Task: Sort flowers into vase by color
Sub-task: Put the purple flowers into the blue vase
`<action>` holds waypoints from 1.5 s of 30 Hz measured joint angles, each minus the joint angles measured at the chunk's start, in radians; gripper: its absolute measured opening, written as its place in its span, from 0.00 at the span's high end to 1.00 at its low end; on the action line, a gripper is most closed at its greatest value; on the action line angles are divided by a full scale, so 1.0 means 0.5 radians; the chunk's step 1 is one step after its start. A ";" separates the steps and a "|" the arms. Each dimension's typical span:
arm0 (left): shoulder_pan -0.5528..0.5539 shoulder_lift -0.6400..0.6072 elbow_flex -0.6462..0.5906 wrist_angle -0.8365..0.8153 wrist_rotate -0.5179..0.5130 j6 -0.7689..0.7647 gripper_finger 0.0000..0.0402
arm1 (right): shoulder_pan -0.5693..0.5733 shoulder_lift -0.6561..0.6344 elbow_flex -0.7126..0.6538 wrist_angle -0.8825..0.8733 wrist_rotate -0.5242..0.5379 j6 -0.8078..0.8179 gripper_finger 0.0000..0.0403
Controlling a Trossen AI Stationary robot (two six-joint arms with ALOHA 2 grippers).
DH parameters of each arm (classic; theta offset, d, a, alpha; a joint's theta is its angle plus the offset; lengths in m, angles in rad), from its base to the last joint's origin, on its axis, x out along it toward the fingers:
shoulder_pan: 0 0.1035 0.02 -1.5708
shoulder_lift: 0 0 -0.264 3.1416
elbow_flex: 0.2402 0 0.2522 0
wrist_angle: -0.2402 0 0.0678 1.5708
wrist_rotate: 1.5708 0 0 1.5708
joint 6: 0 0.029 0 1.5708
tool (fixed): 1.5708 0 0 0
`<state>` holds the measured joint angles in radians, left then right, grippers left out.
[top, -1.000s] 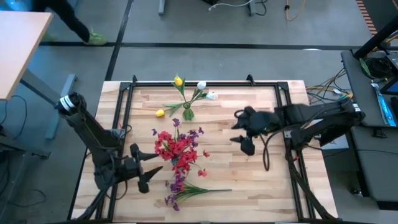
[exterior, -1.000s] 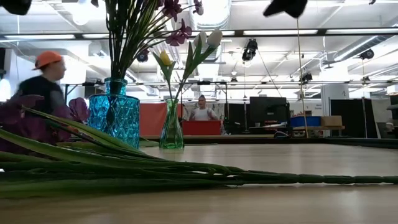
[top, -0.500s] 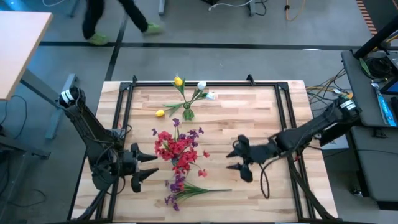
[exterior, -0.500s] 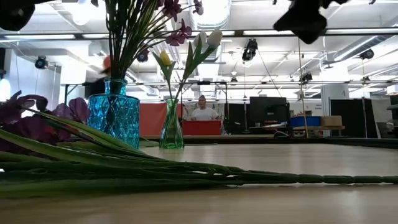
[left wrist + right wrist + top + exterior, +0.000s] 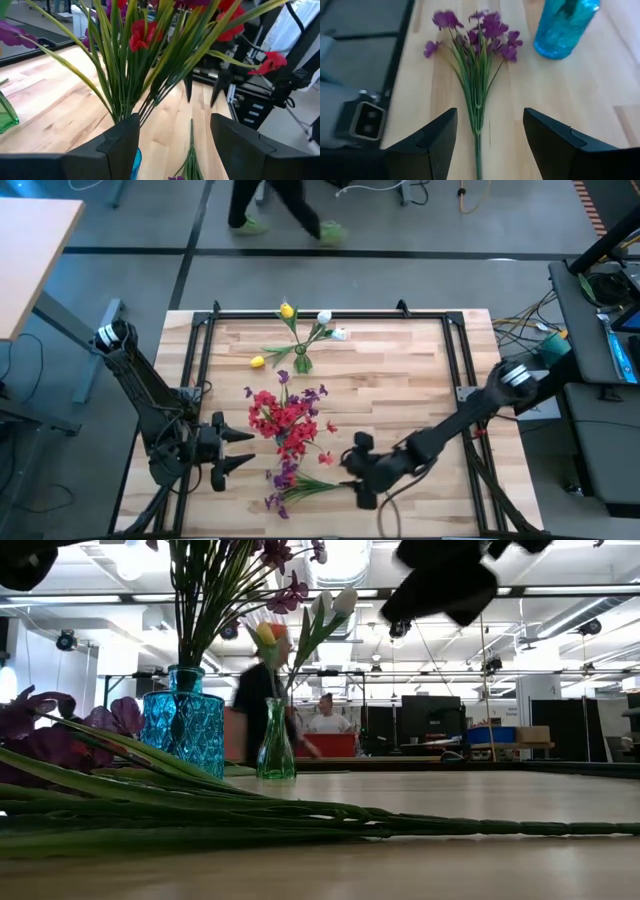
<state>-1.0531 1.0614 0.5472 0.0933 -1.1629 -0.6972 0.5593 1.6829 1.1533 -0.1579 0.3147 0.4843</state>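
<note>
Looking down from the high view, I see the right gripper (image 5: 353, 480) low and centre in the frame, its arm stretched in from the right edge, poised over the stem end of the purple bunch (image 5: 300, 486) that lies flat on the table (image 5: 400, 370). Through the right wrist view, my two fingers (image 5: 425, 145) stand wide apart with the bunch (image 5: 477, 75) lying between them on the wood, blooms pointing away, nothing gripped. The blue vase (image 5: 565, 27) sits at the upper right of that frame, just beside the blooms.

The left gripper (image 5: 240, 450) rests at lower left in the high view, just left of the blue vase's red and purple flowers (image 5: 285, 420). In the left wrist view its fingers (image 5: 120, 140) are spread wide and empty, with the red blooms (image 5: 142, 35) and green stems filling the upper centre of the frame.

Higher in the high view, the green vase (image 5: 302, 363) holds a yellow bud (image 5: 287, 310) and white buds (image 5: 324, 318). Another yellow bud (image 5: 257, 361) lies on the table to the vase's left.

In the low view the loose green stems (image 5: 250, 815) run across the foreground, both vases stand behind them, and a person (image 5: 262, 705) passes beyond the table.
</note>
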 joint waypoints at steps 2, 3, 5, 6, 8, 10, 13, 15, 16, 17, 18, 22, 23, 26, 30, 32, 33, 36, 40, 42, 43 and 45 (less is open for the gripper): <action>0.000 0.007 0.000 0.005 -0.001 0.002 0.43 | -0.001 0.133 0.111 -0.040 0.001 -0.020 0.46; -0.001 0.011 0.000 0.004 0.000 0.002 0.43 | -0.001 0.197 0.167 -0.044 -0.001 -0.022 0.45; -0.004 0.021 0.002 0.007 0.005 -0.003 0.43 | -0.001 0.301 0.265 -0.093 -0.017 -0.024 0.43; -0.008 0.025 0.002 0.006 0.006 -0.011 0.43 | -0.001 0.353 0.320 -0.124 -0.017 -0.024 0.42; -0.014 0.028 0.002 0.005 0.007 -0.024 0.43 | -0.001 0.442 0.423 -0.188 -0.016 -0.021 0.37; -0.014 0.028 0.002 0.006 0.007 -0.025 0.43 | -0.001 0.533 0.511 -0.226 -0.016 -0.020 0.32; -0.014 0.028 0.002 0.005 0.006 -0.025 0.43 | -0.002 0.671 0.634 -0.339 -0.015 -0.012 0.26; -0.014 0.028 0.002 0.003 0.006 -0.027 0.43 | -0.002 0.755 0.709 -0.437 -0.016 0.013 0.25; -0.014 0.028 0.002 0.005 0.006 -0.027 0.43 | -0.002 0.798 0.746 -0.496 -0.013 0.043 0.25; -0.014 0.028 0.002 0.004 0.007 -0.026 0.43 | -0.002 0.833 0.774 -0.547 -0.006 0.062 0.25; -0.014 0.028 0.002 0.003 0.006 -0.024 0.43 | -0.002 0.868 0.796 -0.588 -0.005 0.078 0.26; -0.014 0.028 0.002 0.006 0.006 -0.009 0.43 | -0.001 0.956 0.866 -0.633 -0.036 0.084 0.38; -0.014 0.028 0.002 0.006 0.006 -0.009 0.43 | -0.001 0.966 0.868 -0.623 -0.062 0.087 0.42; -0.013 0.028 0.002 0.012 0.005 -0.017 0.43 | -0.001 0.975 0.870 -0.621 -0.114 0.105 0.58; -0.014 0.029 0.013 0.020 0.005 -0.036 0.43 | 0.006 0.974 0.870 -0.609 -0.125 0.092 0.84; -0.013 0.028 0.027 0.025 0.004 -0.037 0.43 | 0.010 0.969 0.869 -0.610 -0.117 0.043 0.94; -0.013 0.028 0.030 0.026 0.004 -0.034 0.43 | 0.012 0.963 0.867 -0.611 -0.106 0.030 0.94; -0.026 0.030 0.051 0.050 0.006 0.045 0.43 | 0.024 0.935 0.861 -0.632 -0.101 -0.030 0.95; -0.100 0.070 0.115 0.128 0.005 0.223 0.43 | 0.112 0.852 0.837 -0.624 0.004 -0.142 0.95; -0.148 0.123 0.142 0.177 -0.004 0.301 0.43 | 0.175 0.782 0.807 -0.595 0.123 -0.200 0.96; -0.169 0.162 0.154 0.206 -0.010 0.340 0.43 | 0.203 0.743 0.786 -0.539 0.191 -0.241 0.96; -0.199 0.252 0.170 0.280 -0.012 0.429 0.43 | 0.250 0.669 0.736 -0.344 0.320 -0.355 0.96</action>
<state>-1.1524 1.1875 0.6322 0.2334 -1.1690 -0.4826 0.6844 2.0174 1.5213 -0.3299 0.4746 0.3069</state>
